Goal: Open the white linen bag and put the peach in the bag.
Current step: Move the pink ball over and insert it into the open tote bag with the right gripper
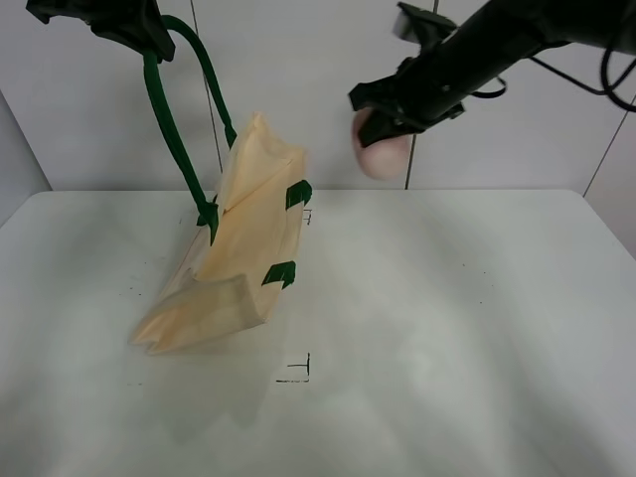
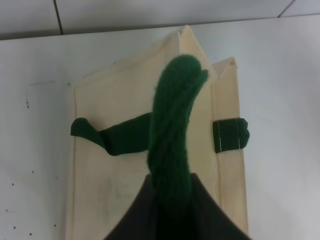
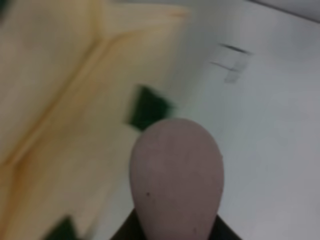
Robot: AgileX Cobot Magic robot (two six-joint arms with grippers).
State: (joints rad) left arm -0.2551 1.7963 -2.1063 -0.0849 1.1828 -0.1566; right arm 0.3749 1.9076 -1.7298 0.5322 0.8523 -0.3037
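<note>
- Upper left of the exterior view: left gripper [image 1: 137,38] is up high, jaws clamped on the dark green strap handle [image 1: 164,119] of the white linen bag [image 1: 243,238].
- Left wrist view agrees: the twisted handle [image 2: 172,145] runs straight into the dark jaws of the gripper [image 2: 167,220], with the bag [image 2: 110,170] hanging below.
- The handle loop is pulled taut, up and to the left.
- Bag sits left of centre and is tilted. Its upper end is lifted off the table [image 1: 477,318], and its lower end is folded and resting on the surface at lower left.
- Can't tell how far the mouth is open.
- Two green tabs [image 1: 298,192] show on the bag's right edge, one above the other.
- Black corner marks [image 1: 298,373] are on the table just right of the bag and below it.
- Upper centre-right: the peach [image 1: 383,151] is in the air, above table level. It is right of the bag's top edge and clear of it.
- Right gripper [image 1: 396,114] comes in from the upper right with its jaws closed on the peach.
- Right wrist view: the peach [image 3: 177,175] fills the lower centre, the bag [image 3: 55,100] is blurred behind it on the left, and the gripper [image 3: 175,234] is barely visible.
</note>
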